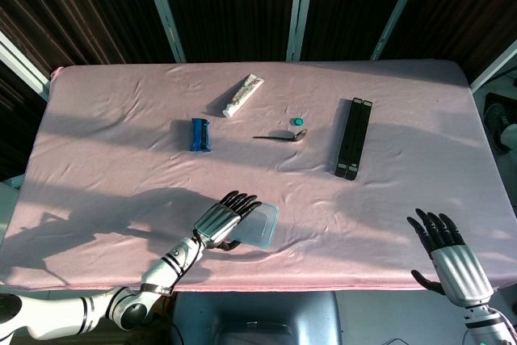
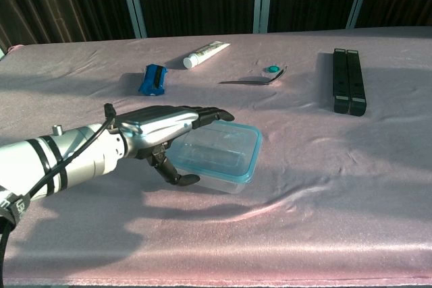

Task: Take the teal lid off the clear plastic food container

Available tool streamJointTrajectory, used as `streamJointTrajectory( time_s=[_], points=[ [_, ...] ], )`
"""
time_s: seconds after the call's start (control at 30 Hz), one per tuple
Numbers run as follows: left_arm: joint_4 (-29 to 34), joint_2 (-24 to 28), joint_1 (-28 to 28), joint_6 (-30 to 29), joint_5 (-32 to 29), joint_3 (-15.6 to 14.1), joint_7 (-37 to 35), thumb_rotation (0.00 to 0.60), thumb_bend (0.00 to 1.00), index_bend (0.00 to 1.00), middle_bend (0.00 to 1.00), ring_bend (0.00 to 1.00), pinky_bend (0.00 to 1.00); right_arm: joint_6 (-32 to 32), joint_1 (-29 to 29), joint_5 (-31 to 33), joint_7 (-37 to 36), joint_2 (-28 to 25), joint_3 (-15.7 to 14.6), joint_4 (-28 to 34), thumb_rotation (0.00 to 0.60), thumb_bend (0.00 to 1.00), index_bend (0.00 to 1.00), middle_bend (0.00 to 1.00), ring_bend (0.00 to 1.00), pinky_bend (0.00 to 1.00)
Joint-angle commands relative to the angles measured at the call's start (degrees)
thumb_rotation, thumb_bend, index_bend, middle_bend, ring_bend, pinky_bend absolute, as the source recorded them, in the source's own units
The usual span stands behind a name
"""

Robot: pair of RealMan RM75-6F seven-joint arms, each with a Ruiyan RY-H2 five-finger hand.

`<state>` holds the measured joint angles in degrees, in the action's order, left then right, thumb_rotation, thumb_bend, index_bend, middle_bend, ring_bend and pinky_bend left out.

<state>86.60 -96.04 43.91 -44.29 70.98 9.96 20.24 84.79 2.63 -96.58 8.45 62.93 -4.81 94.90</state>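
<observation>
The clear plastic food container (image 2: 226,156) with its teal lid (image 2: 237,141) on top sits near the table's front edge, left of centre; in the head view the container (image 1: 260,224) shows there too. My left hand (image 2: 165,129) reaches in from the left, fingers stretched flat over the lid's left part. Its thumb is curled beside the container's near wall. Whether the hand touches the lid cannot be told. From the head camera the left hand (image 1: 222,220) covers the container's left side. My right hand (image 1: 444,244) hovers at the front right edge, fingers apart and holding nothing.
At the back lie a white toothpaste tube (image 1: 243,94), a blue object (image 1: 199,134), a small teal cap (image 1: 297,121) and a metal utensil (image 1: 279,136). A pair of black bars (image 1: 353,137) lies to the right. Pink cloth (image 1: 121,167) covers the table.
</observation>
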Motion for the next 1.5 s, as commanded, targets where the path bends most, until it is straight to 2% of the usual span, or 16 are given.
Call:
streamJointTrajectory(
  time_s=[0.03, 0.13, 0.23, 0.43, 0.7, 0.77, 0.93, 1.27, 1.5],
  points=[
    [-0.5, -0.2, 0.6, 0.3, -1.2, -0.2, -0.1, 0.6, 0.28, 0.0, 0.09, 0.04, 0.0, -1.3, 0.9, -0.4, 0.4, 1.0, 0.3, -0.7, 0.6, 0.3, 0.0, 0.0, 0.0, 0.0],
    [-1.0, -0.5, 1.1, 0.7, -2.1, -0.7, -0.3, 0.6, 0.28, 0.0, 0.23, 0.15, 0.0, -4.2, 2.6, 0.0, 0.9, 1.8, 0.7, -1.0, 0.6, 0.3, 0.0, 0.0, 0.0, 0.0],
    [-1.7, -1.2, 1.6, 0.6, -2.0, -1.3, -0.5, 0.6, 0.28, 0.0, 0.32, 0.23, 0.0, -7.3, 4.9, -0.1, 1.2, 3.3, 1.5, -1.4, 0.6, 0.3, 0.01, 0.0, 0.0, 0.0],
    [-3.3, -3.1, 2.1, -0.6, 0.0, -2.6, -1.7, 0.6, 0.28, 0.0, 0.43, 0.32, 0.05, -14.3, 11.0, -1.5, 1.8, 7.9, 3.1, -2.7, 0.6, 0.31, 0.22, 0.0, 0.0, 0.0],
    [-5.7, -4.9, 2.2, -1.9, 2.3, -3.7, -4.6, 0.6, 0.29, 0.0, 0.46, 0.33, 0.09, -19.4, 18.6, -4.8, -4.9, 15.9, 4.3, -7.4, 0.6, 0.31, 0.43, 0.0, 0.0, 0.0],
    [-6.1, -5.2, 2.2, -2.1, 2.6, -3.9, -4.8, 0.6, 0.29, 0.0, 0.46, 0.33, 0.1, -19.6, 20.2, -5.7, -7.5, 18.3, 4.6, -9.0, 0.6, 0.32, 0.49, 0.0, 0.0, 0.0],
    [-6.7, -5.6, 2.3, -2.7, 2.7, -4.2, -4.5, 0.6, 0.28, 0.0, 0.46, 0.34, 0.1, -18.2, 23.0, -8.1, -11.4, 24.4, 4.7, -13.4, 0.6, 0.37, 0.55, 0.03, 0.0, 0.0],
    [-6.2, -5.4, 2.0, -4.2, 3.3, -5.1, -3.2, 0.6, 0.29, 0.0, 0.47, 0.34, 0.1, -15.7, 25.0, -8.0, -8.9, 33.0, 5.6, -19.8, 0.6, 0.38, 0.58, 0.06, 0.0, 0.0],
    [-6.2, -5.5, 1.9, -4.4, 2.9, -5.3, -2.7, 0.6, 0.29, 0.0, 0.47, 0.34, 0.1, -16.5, 26.1, -6.7, -8.0, 34.8, 5.2, -20.9, 0.6, 0.38, 0.58, 0.06, 0.0, 0.0]
  ],
)
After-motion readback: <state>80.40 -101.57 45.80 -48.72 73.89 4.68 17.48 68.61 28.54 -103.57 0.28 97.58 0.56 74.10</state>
